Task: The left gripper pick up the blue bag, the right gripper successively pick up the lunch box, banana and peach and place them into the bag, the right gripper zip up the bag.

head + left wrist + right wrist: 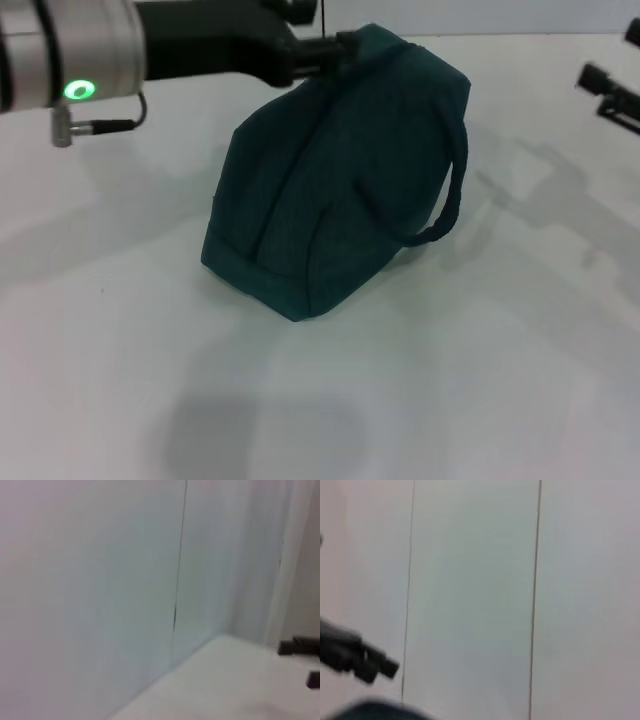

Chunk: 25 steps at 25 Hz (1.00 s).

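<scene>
The blue bag (335, 180) is closed and tilted, its lower edge on the white table (480, 380). One loop handle (452, 200) hangs on its right side. My left gripper (335, 45) is partly open at the bag's top end. It also shows in the right wrist view (365, 662), above a sliver of the bag (375, 711). My right gripper (602, 95) is open and empty at the far right, well clear of the bag. It also shows in the left wrist view (305, 664). The lunch box, banana and peach are out of view.
The left arm's silver link with a green light (78, 90) and a cable reaches in from the upper left. White wall panels (100, 580) stand behind the table.
</scene>
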{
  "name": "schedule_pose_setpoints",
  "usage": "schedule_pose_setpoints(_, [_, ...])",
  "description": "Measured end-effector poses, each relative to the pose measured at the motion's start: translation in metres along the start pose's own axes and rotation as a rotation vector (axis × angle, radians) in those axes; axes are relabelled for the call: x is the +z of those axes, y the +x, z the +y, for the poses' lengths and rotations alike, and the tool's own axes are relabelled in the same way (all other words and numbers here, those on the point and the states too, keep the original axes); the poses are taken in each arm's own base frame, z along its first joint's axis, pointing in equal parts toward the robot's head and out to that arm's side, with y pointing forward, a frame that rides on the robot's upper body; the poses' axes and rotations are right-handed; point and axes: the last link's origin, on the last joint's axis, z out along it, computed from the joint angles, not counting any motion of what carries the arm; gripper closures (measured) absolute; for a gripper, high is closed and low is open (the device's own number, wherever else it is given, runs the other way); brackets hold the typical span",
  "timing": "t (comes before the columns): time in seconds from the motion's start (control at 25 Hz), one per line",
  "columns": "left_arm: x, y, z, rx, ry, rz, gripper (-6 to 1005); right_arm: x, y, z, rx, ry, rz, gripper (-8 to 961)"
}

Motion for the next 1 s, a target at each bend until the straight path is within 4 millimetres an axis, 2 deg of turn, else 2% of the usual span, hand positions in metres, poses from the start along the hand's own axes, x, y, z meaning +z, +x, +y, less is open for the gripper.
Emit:
schedule_pose_setpoints(0.12, [-0.02,0.0,-0.002,-0.012,-0.015,0.097,459,-0.016,-0.011,0.0,0.068,-0.018,-0.07,199])
schedule_pose_setpoints(0.28, [-0.047,-0.017,0.006,0.014,-0.09,0.143,304,-0.042,-0.027,0.011,0.117,-0.132,-0.158,200])
schedule_pose_setpoints(0.36, [-0.058,-0.035,0.012,0.031,-0.123,0.119,226,-0.051,-0.031,0.02,0.123,-0.205,-0.174,200])
schedule_pose_setpoints(0.48, [-0.07,-0.067,0.022,0.043,-0.157,0.105,183,-0.061,-0.029,0.037,0.147,-0.333,-0.148,201])
schedule_pose_setpoints(0.72, [-0.089,-0.135,0.033,0.05,-0.181,0.145,112,-0.071,0.003,0.062,0.22,-0.411,0.008,203])
schedule_pose_setpoints(1.0, [-0.103,-0.196,0.029,-0.035,-0.086,0.154,120,-0.074,0.052,0.068,0.276,-0.307,0.194,208])
